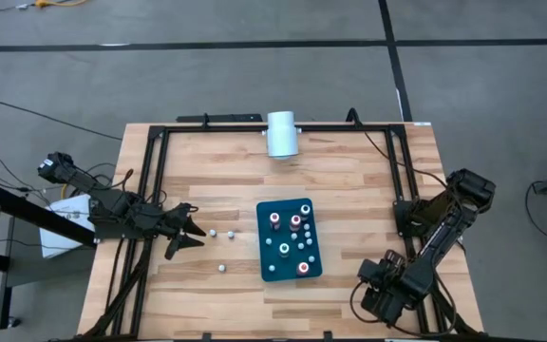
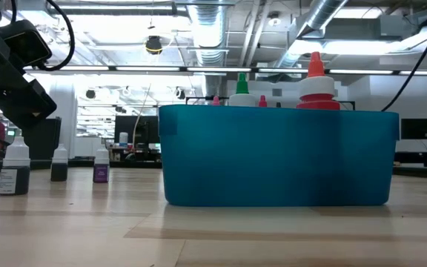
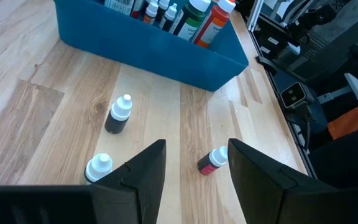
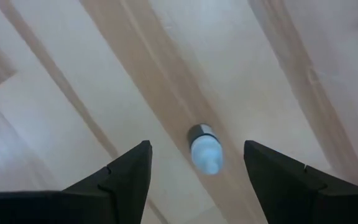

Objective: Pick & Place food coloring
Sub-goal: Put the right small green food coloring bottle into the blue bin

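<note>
Several food coloring bottles with red, green and white tops stand in the teal tray (image 1: 266, 268) at mid-table. Three small bottles (image 1: 213, 231) (image 1: 230, 231) (image 1: 222, 268) stand on the wood left of the tray. My left gripper (image 1: 196, 228) is open just left of them, and its wrist view shows them ahead of the fingers (image 3: 118, 115) (image 3: 98, 167) (image 3: 213, 160). My right gripper (image 4: 196, 149) is open and points down over the table's near right part. Another small white-capped bottle (image 4: 204, 146) is on the wood below, between its fingers and apart from them.
A large white cylinder (image 1: 281, 133) lies at the table's far edge. A black frame (image 1: 150, 190) runs around the tabletop. In the low view the tray (image 2: 273, 159) fills the middle, with the three small bottles (image 2: 59, 163) to its left.
</note>
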`<state>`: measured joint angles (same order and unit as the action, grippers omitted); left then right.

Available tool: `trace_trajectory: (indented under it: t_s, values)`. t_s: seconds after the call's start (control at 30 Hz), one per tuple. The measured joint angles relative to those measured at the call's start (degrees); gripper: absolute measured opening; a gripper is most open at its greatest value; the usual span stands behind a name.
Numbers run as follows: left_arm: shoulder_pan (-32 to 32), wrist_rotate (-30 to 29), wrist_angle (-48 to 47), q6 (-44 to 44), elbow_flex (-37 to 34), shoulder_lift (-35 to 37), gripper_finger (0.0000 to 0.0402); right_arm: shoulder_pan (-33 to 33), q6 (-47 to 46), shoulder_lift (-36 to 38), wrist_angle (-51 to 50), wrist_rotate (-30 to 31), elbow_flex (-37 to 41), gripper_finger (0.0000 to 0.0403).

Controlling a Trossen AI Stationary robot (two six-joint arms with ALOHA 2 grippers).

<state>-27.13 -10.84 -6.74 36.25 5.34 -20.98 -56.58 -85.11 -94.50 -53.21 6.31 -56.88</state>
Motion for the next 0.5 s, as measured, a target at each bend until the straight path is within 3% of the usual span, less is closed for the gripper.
trace_trajectory:
  t_s: [0.5]
  values:
    - [0.02,-0.02,-0.37,-0.01,-0.01,-0.01,0.0165,-0.02,-0.42,0.00,3.75,-0.18,1.48,0.0216]
